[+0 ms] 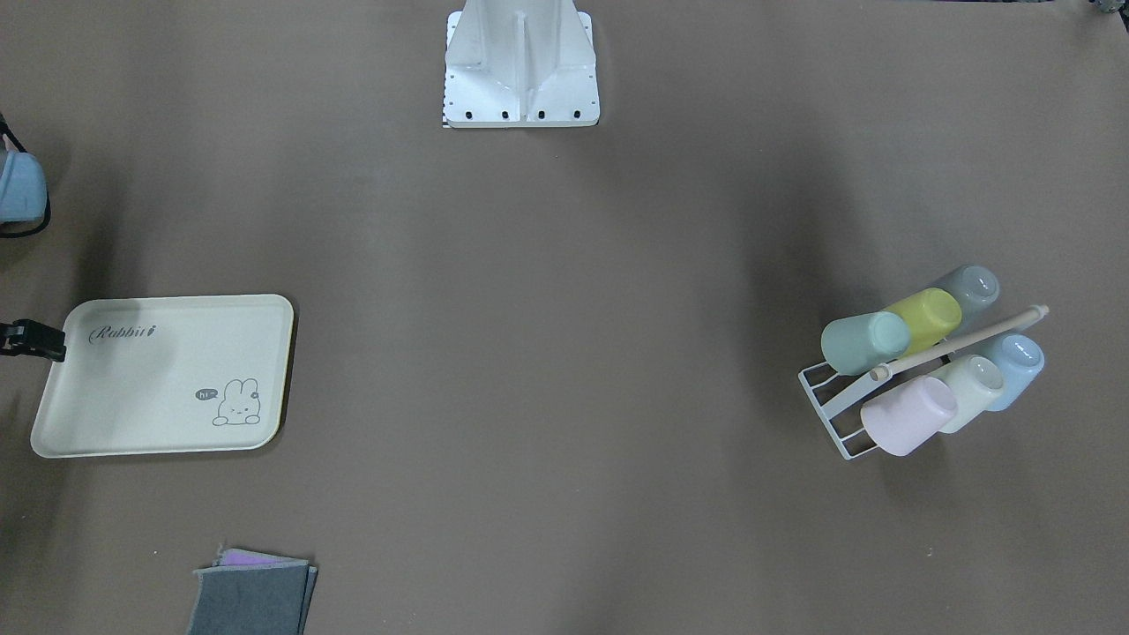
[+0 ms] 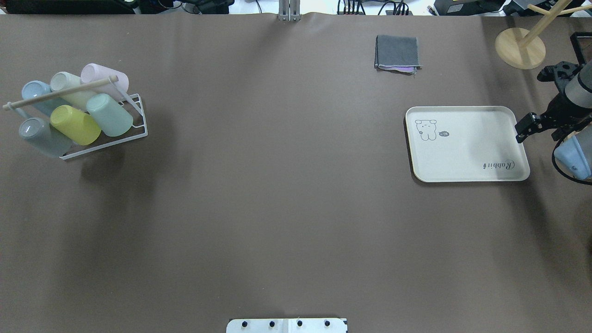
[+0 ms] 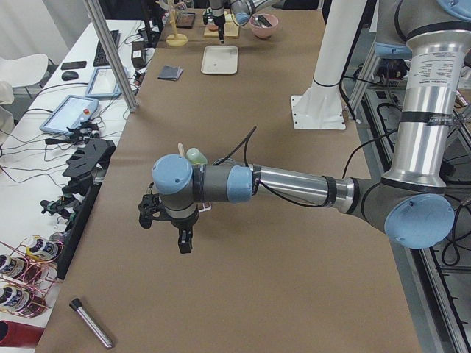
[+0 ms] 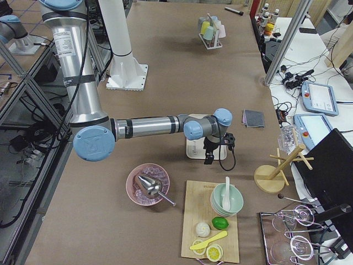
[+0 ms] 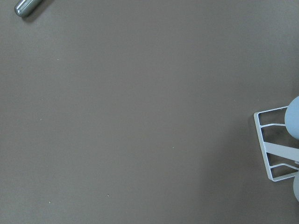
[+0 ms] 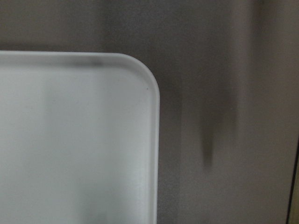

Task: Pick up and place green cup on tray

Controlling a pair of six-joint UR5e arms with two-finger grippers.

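Observation:
The mint green cup (image 1: 864, 342) leans bottom-up on a white wire rack (image 1: 825, 401), next to a yellow-green cup (image 1: 926, 317); it also shows in the overhead view (image 2: 109, 114). The cream tray (image 2: 467, 143) with "Rabbit" lettering lies bare (image 1: 132, 388), and one of its corners fills the right wrist view (image 6: 70, 140). My right gripper (image 2: 541, 129) hangs open and empty at the tray's outer short edge. My left gripper (image 3: 165, 228) shows only in the exterior left view, above the table beside the rack, and I cannot tell whether it is open.
Several other cups fill the rack, under a wooden rod (image 2: 60, 92). A folded grey cloth (image 2: 397, 53) lies beyond the tray. A wooden stand (image 2: 520, 46) is at the far right corner. A metal cylinder (image 5: 25, 7) lies near the left end. The robot base (image 1: 520, 66) stands mid-table.

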